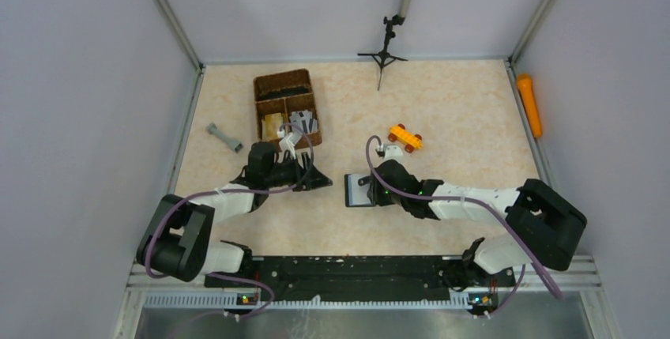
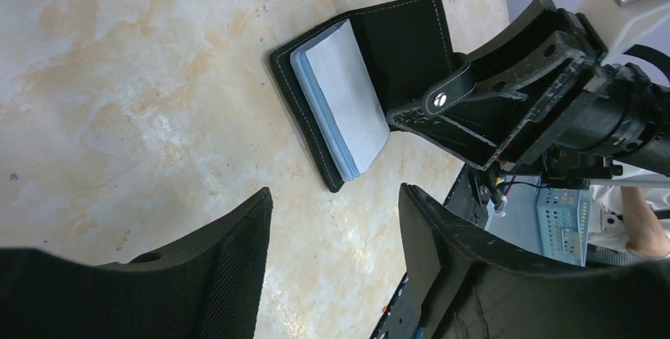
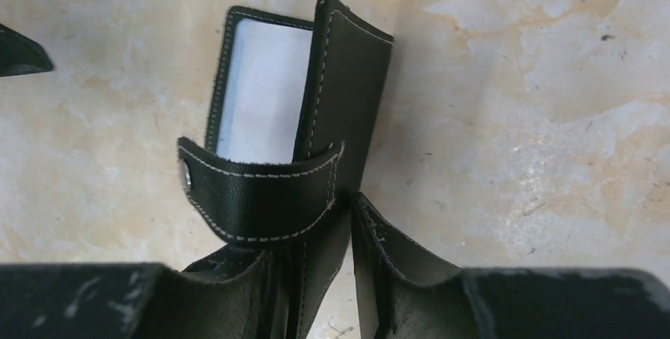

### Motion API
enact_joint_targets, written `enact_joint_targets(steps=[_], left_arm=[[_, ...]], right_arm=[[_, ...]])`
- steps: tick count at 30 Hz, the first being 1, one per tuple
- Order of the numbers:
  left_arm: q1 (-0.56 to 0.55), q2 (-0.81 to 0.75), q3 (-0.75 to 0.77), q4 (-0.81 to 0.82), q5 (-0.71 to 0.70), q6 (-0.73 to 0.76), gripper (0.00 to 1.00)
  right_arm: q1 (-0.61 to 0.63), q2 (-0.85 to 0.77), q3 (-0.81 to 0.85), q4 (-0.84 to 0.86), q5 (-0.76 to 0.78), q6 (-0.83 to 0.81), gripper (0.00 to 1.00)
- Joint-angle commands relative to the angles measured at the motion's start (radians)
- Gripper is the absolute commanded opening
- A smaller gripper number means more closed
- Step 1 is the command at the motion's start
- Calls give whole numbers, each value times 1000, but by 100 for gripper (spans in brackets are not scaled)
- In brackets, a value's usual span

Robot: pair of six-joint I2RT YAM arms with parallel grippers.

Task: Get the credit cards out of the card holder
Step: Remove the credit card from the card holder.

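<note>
The beige marbled desk [image 1: 458, 102] carries everything. At about 10 o'clock from its middle stands a brown wicker divided basket [image 1: 280, 78] with small items in its near compartments. The black, squarish, stitched-leather folding card holder [image 1: 357, 191] lies toward 6 o'clock from the desk's middle and is open: one half is flat on the desk and the other cover is lifted upright. The right pincer [image 3: 324, 256], reaching in from the 3 o'clock side in the top view, is closing on that lifted cover, with a black finger to either side of the leather. The left pincer [image 2: 333, 197] sits at 9 o'clock from the card holder and apart from it, its fingers spread wide with only bare desk between them. A pale grey-blue stack of cards [image 2: 344, 94] lies in the flat half, inside the stitched border. An orange and yellow toy car [image 1: 404, 137] rests at 1 o'clock from the card holder, well apart. A grey dumbbell-shaped piece [image 1: 224, 137] lies at 8 o'clock from the basket. The holder's black strap [image 3: 261, 189] curls across the near end of the cards, with a small round metal snap [image 3: 186, 175] at its free end.
</note>
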Motion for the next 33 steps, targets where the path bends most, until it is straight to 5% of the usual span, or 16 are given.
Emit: enact_joint_targets(steps=[1,6,11,33], left_arm=[[-8,5,18,51,26,-1,63],[-18,11,26,42,22,6,63],[-27,21,32,39,24,12,62],[-28,90,-19,392,229,-185,65]], right_arm=[[-15,27,32,-66,62,16,31],[-19,37,24,-56,35,12,30],[-19,-21,20,7,-57,16,3],[-34,-520,-163,346,-192,159,0]])
